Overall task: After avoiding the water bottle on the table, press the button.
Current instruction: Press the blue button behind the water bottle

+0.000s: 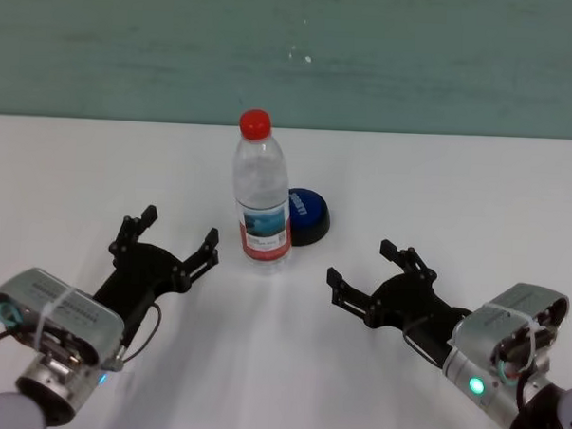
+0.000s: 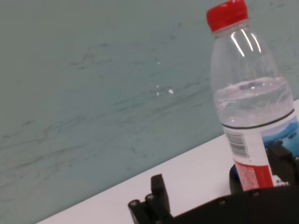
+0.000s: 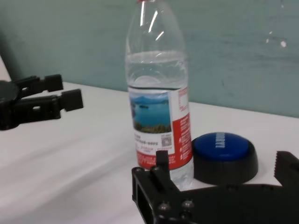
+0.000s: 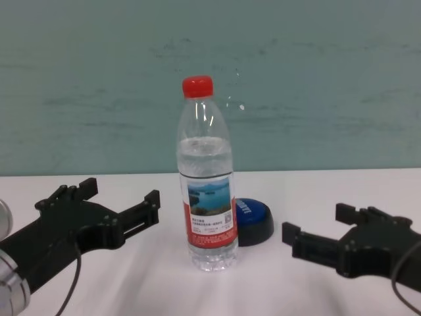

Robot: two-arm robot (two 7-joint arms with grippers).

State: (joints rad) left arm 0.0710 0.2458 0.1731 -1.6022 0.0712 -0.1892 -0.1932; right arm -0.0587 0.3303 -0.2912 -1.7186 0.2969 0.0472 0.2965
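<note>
The water bottle (image 1: 263, 194) stands upright near the middle of the white table (image 1: 477, 185), with a red cap and a lake label. The blue button (image 1: 307, 215) sits just behind it and to its right, partly hidden by the bottle. My left gripper (image 1: 181, 227) is open and empty, low over the table left of the bottle. My right gripper (image 1: 360, 262) is open and empty, nearer than the button and to its right. In the chest view the bottle (image 4: 207, 197) stands in front of the button (image 4: 254, 220). The right wrist view shows the bottle (image 3: 159, 93) and button (image 3: 224, 151) close ahead.
A teal wall (image 1: 293, 44) rises behind the table's far edge. Bare tabletop lies to the left of the bottle, to the right of the button, and between the two grippers in front.
</note>
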